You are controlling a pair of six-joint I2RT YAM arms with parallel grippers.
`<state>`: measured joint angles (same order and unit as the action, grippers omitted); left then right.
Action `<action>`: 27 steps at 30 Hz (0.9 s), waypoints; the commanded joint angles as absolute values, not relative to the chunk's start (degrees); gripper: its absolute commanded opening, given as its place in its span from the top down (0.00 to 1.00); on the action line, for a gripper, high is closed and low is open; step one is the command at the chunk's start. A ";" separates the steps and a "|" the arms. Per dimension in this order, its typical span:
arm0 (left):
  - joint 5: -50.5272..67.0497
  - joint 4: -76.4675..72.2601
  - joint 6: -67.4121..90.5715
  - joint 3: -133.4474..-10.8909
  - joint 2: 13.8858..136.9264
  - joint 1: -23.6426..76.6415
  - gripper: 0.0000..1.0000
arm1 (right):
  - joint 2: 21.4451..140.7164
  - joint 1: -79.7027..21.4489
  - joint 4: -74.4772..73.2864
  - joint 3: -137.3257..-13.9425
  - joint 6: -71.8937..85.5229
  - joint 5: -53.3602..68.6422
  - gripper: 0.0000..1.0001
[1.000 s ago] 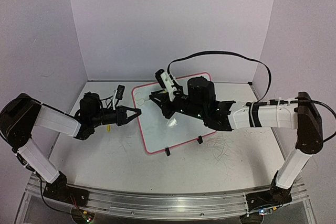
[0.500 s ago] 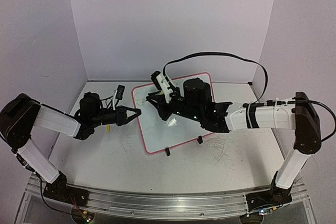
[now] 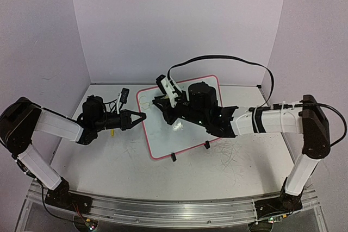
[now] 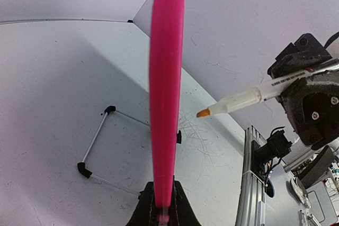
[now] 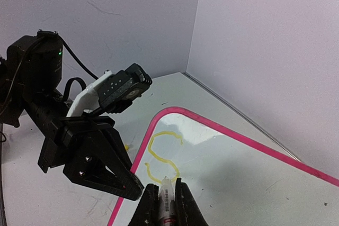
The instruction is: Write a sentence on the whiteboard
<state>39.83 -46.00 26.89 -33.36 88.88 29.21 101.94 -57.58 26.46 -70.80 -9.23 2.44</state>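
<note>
At the upper left corner of the whiteboard (image 3: pixel 185 134), standing askew on the surface (image 3: pixel 109 156): clamping the marker (image 4: pixel 249 98) in the closed right gripper (image 5: pixel 165 199), tip at the sentence (image 5: pixel 161 154), so far a lone yellow "S". Pinching the pink frame (image 4: pixel 165 78) at its left edge in the closed left gripper (image 3: pixel 142 117), steadying it. Judging by this, barely beginning; leaving nearly every word yet to write.

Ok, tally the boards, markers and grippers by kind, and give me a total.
whiteboard: 1
marker: 1
grippers: 2, the left gripper and the right gripper
Total: 4
</note>
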 commanded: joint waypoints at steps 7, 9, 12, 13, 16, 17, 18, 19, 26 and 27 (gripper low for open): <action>39.12 -44.39 24.70 -34.49 87.72 29.40 1.00 | 102.31 -57.88 29.25 -72.69 -9.57 -2.20 1.00; 39.11 -44.43 24.61 -34.54 87.71 29.36 1.00 | 102.14 -57.87 29.58 -72.49 -9.50 -2.48 1.00; 39.12 -44.40 24.52 -34.54 87.82 29.36 1.00 | 102.38 -57.84 29.87 -72.67 -9.58 -2.71 1.00; 39.17 -44.39 24.52 -34.54 87.91 29.36 1.00 | 102.57 -57.91 29.87 -72.89 -9.58 -2.61 1.00; 39.20 -44.37 24.52 -34.54 87.89 29.36 1.00 | 103.22 -57.91 29.85 -73.59 -9.49 -2.44 1.00; 39.20 -44.34 24.52 -34.49 87.86 29.36 1.00 | 103.32 -57.89 29.91 -73.69 -9.49 -2.46 1.00; 39.20 -44.36 24.52 -34.46 87.82 29.36 1.00 | 103.41 -57.90 29.89 -73.88 -9.45 -2.53 1.00; 39.20 -44.37 24.50 -34.42 87.78 29.38 1.00 | 103.53 -57.90 29.86 -74.07 -9.41 -2.63 1.00; 39.20 -44.34 24.43 -34.28 87.72 29.36 1.00 | 104.35 -57.88 29.90 -75.07 -9.67 -3.39 1.00; 39.20 -44.35 24.42 -34.27 87.72 29.36 1.00 | 104.47 -57.86 29.94 -75.21 -9.67 -3.60 1.00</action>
